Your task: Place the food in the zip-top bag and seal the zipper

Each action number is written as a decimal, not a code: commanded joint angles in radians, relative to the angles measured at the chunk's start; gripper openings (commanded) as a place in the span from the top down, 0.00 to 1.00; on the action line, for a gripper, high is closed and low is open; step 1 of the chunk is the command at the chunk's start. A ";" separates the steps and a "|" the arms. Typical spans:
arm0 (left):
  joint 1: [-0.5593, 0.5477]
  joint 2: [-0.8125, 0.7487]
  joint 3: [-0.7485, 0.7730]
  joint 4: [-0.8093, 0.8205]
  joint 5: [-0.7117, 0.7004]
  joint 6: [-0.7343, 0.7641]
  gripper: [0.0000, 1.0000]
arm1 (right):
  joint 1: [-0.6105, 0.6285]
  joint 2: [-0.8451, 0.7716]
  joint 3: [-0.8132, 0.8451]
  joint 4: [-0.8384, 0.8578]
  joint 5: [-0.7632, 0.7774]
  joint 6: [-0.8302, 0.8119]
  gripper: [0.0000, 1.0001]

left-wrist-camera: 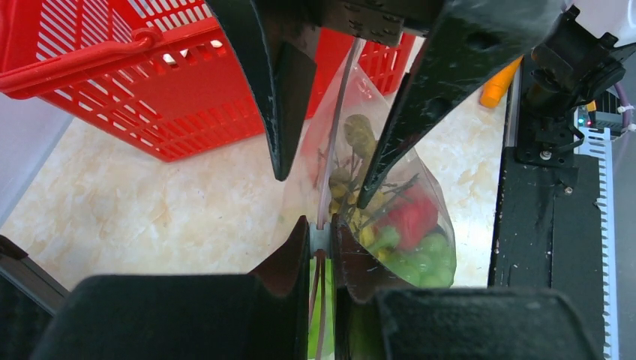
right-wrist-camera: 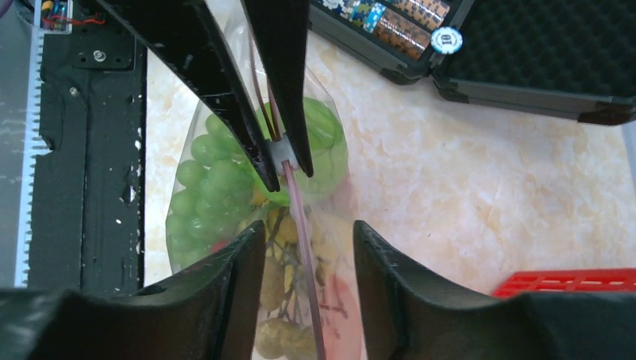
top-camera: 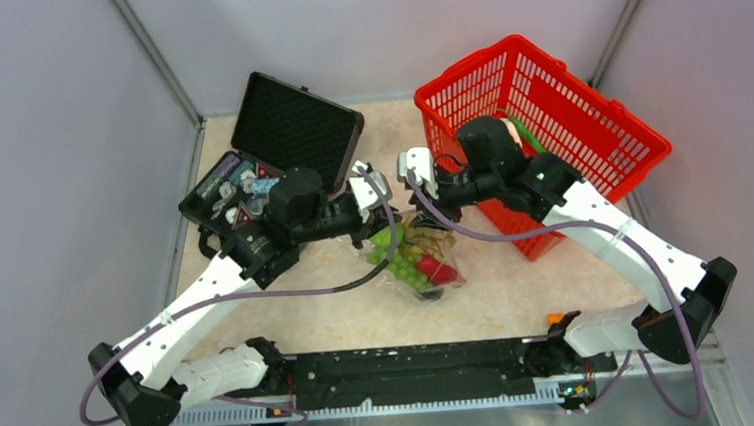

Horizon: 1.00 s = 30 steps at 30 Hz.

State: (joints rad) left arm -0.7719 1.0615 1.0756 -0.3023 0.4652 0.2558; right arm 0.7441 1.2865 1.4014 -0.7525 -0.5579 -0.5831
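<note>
The zip-top bag (top-camera: 412, 276) lies at mid-table, its mouth held up between my two grippers. Inside it are green grapes (right-wrist-camera: 202, 180), a green pear-like fruit (right-wrist-camera: 324, 139), a yellow-brown bunch (right-wrist-camera: 289, 274) and a red piece (left-wrist-camera: 412, 214). The pale pink zipper (right-wrist-camera: 302, 221) runs along the top edge. My left gripper (left-wrist-camera: 320, 229) is shut on the zipper at its small grey slider (right-wrist-camera: 281, 154). My right gripper (right-wrist-camera: 309, 232) is open, with one finger on each side of the zipper strip and touching nothing. It also shows in the left wrist view (left-wrist-camera: 322, 187).
A red basket (top-camera: 548, 131) stands at the right, close behind the right arm. An open black case (top-camera: 284, 154) holding round chips stands at the left. A black rail (top-camera: 413, 361) runs along the near edge, with a small orange thing (left-wrist-camera: 499, 86) by it.
</note>
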 commanded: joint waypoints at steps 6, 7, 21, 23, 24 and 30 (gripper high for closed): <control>0.005 -0.026 -0.005 0.117 0.014 -0.007 1.00 | 0.009 -0.037 -0.058 0.108 0.040 0.030 0.78; 0.005 -0.028 -0.010 0.120 0.008 -0.006 1.00 | 0.009 -0.040 -0.060 0.110 0.040 0.028 0.85; 0.005 -0.114 -0.145 0.121 -0.167 0.018 1.00 | 0.001 -0.110 -0.112 0.155 0.145 0.033 1.00; 0.005 -0.105 -0.153 0.099 -0.201 0.035 1.00 | -0.007 -0.135 -0.143 0.198 0.147 0.062 1.00; 0.005 -0.101 -0.150 0.083 -0.212 0.044 1.00 | -0.009 -0.149 -0.161 0.223 0.148 0.071 1.00; 0.006 -0.121 -0.146 0.040 -0.258 0.095 1.00 | -0.053 -0.196 -0.207 0.318 0.170 0.128 1.00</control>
State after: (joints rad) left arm -0.7734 0.9668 0.9348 -0.2226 0.2985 0.2966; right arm 0.7345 1.1545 1.1915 -0.5636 -0.4236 -0.5110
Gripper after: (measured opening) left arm 0.110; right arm 0.007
